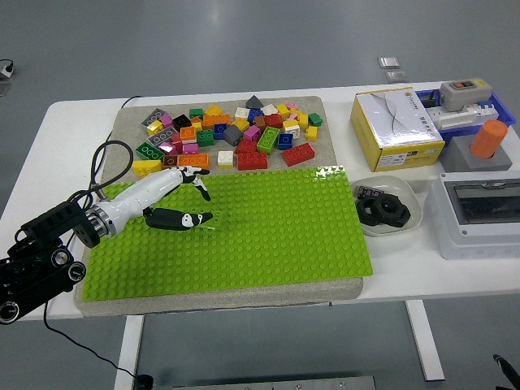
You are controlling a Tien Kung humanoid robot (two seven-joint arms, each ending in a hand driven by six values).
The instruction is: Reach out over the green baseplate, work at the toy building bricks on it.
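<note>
The green baseplate (268, 231) lies on a grey mat and carries no bricks. A heap of loose toy bricks (236, 134) in many colours sits on the mat just behind the plate. My left hand (191, 199), white with black fingers, hovers over the plate's left rear part. Its fingers are spread and hold nothing; the thumb (180, 219) points right along the plate. The nearest bricks, a yellow one (147, 166) and an orange one (193, 160), lie just behind the hand. Of my right arm only the fingertips show, at the bottom right corner.
A yellow-and-white box (396, 128) stands at the right rear. A white dish (406, 195) holds black parts. A grey electrical box (479, 215), an orange cylinder (488, 139) and a blue tray (455, 110) fill the right edge. A black cable (101, 158) loops behind my left wrist.
</note>
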